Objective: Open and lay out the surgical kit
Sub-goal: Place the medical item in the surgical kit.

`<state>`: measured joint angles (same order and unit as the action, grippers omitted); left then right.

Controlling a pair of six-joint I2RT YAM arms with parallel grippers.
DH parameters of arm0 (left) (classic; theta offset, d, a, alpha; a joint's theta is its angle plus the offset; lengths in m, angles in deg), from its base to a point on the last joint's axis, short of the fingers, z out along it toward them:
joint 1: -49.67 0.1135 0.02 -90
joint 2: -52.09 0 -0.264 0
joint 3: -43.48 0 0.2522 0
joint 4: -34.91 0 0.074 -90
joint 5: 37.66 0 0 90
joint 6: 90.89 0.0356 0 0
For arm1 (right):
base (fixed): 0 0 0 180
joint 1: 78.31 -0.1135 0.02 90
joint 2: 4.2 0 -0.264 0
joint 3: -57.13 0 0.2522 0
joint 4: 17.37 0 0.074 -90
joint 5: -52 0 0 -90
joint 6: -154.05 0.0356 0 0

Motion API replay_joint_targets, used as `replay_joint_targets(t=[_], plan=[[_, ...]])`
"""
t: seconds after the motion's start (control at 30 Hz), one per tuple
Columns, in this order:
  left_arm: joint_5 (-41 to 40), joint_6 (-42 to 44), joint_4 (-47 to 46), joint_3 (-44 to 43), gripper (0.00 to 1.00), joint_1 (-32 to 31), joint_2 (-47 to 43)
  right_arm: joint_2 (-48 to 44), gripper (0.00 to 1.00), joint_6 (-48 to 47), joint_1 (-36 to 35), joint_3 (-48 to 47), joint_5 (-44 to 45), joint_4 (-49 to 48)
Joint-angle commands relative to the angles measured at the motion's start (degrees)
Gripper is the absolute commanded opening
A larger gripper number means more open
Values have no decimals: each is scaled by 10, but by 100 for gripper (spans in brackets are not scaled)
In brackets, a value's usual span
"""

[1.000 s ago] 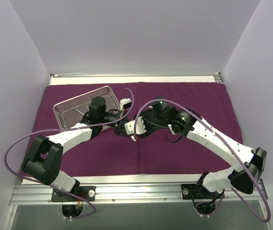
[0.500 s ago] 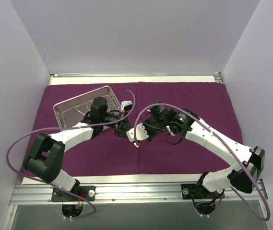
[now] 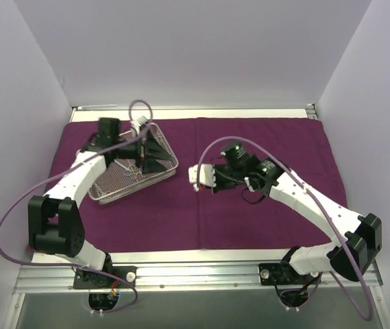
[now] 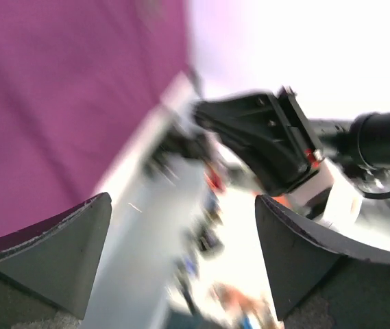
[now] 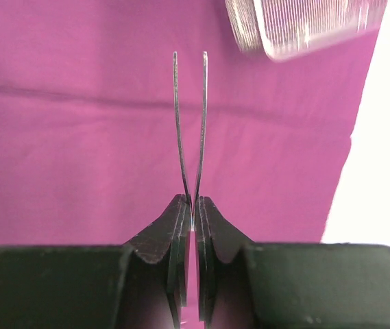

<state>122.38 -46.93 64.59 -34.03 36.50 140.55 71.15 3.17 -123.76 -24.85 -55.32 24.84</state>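
The surgical kit's purple cloth wrap [image 3: 263, 226] lies spread flat over the table. On its left part sits the silver wire-mesh tray [image 3: 116, 192], skewed, with small metal instruments [image 3: 130, 171] inside. My left gripper [image 3: 152, 154] hovers over the tray's right end. Its wrist view is blurred but shows the left gripper [image 4: 181, 199] wide open with nothing between the jaws. My right gripper [image 3: 198, 177] is at mid-table, just right of the tray. The right gripper [image 5: 193, 205] is shut on slim metal tweezers [image 5: 189, 123], whose two prongs point out over the cloth [image 5: 78, 151].
White walls stand close on the left, back and right. A metal rail [image 3: 195, 110] runs along the cloth's far edge. The arm bases and a metal frame [image 3: 195, 274] line the near edge. Purple cables loop off both arms.
My left gripper has opened and swung back-left from the table's middle to over the tray. The tray has not moved. My right gripper has closed on the tweezers and shifted slightly.
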Motion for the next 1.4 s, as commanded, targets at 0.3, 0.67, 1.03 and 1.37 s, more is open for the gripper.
replay_joint_targets(t=[0.3,0.67,1.03,1.37], plan=[[-451,218,365,-179,94,92,-10,49,0,549,195,-2,44,-72],[-419,198,344,-191,96,104,21,107,0,666,318,35,171,35],[-388,190,336,-215,98,111,60,248,0,711,349,31,184,79],[-358,180,309,-205,98,123,79,289,0,701,345,-14,243,107]])
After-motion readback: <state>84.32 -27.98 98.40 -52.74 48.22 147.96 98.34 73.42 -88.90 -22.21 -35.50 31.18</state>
